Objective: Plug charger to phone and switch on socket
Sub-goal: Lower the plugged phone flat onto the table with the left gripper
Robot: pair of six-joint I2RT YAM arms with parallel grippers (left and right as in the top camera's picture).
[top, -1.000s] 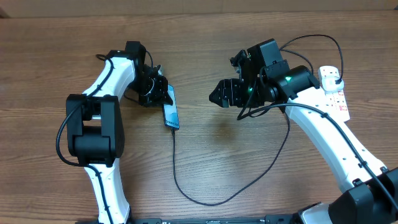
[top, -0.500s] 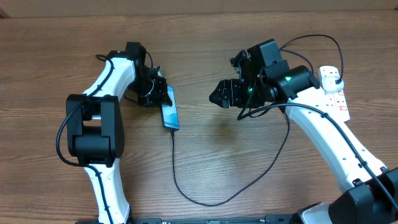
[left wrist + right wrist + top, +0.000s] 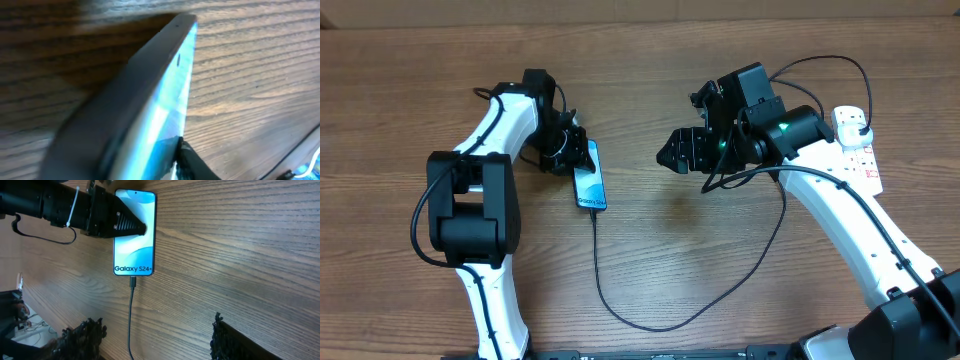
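The phone was down on the bench near the left arm, with its screen up and lit. I could not tell if it lay fully flat. The charger was plugged into its bottom end. The thin black cable ran in a big loop across the wood toward the socket, far over on the right. The left pincer was loosening its hold on the phone's side edge, and one black finger lay on the screen. The right pincer hung above the bench with its two fingers wide apart and nothing between them.

So the plugging-in part looked done. What seemed left was to let the phone go and turn on the socket. To do that well, the left pincer should open slowly and lift straight away, so the phone would not slide or tug the cable out. The right arm should swing back to the socket, stay clear of the cable, and push the switch softly with one fingertip. The switch was too small to make out.
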